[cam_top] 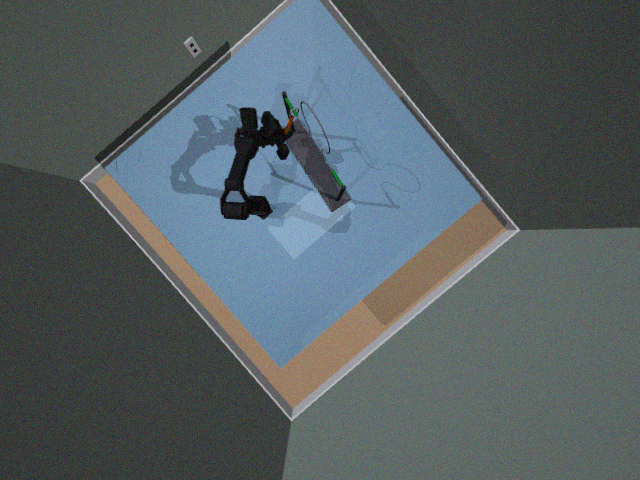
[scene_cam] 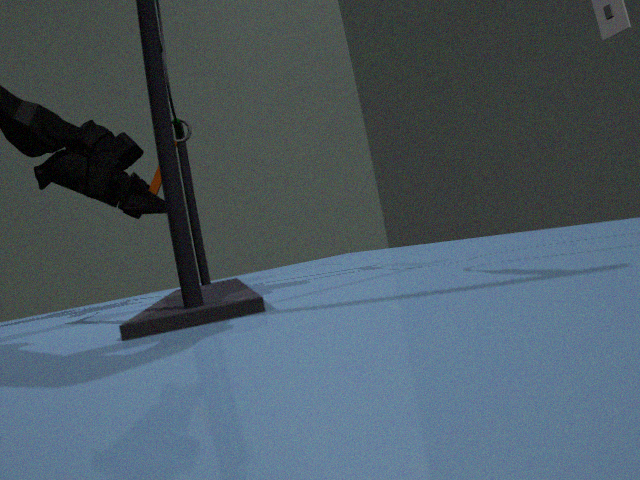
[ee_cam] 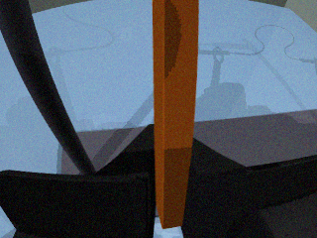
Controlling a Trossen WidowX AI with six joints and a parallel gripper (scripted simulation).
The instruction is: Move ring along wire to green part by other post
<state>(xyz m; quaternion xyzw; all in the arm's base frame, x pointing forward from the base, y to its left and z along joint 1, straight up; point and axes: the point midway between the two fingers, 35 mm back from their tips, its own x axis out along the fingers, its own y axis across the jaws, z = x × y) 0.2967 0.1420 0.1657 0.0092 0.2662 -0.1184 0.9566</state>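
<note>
My gripper (cam_top: 287,134) (scene_cam: 164,206) (ee_cam: 160,133) is shut on the orange handle (cam_top: 289,124) (scene_cam: 155,180) (ee_cam: 175,99), which stands up between the fingers. The small grey ring (cam_top: 292,116) (scene_cam: 190,131) is at the handle's upper end. It is at the inner end of the green part (cam_top: 287,102) beside the far post (cam_top: 284,95) (scene_cam: 193,211). The wire seems to pass through it; contact cannot be told. The other green part (cam_top: 337,178) is beside the other post (cam_top: 340,193) (scene_cam: 179,232). The ring is out of the wrist view.
The thin grey wire curves between the two green parts, bulging to the right in the top view. Both posts stand on a dark base board (cam_top: 315,165) (scene_cam: 227,297). A dark post (ee_cam: 45,89) rises close to the left finger in the wrist view.
</note>
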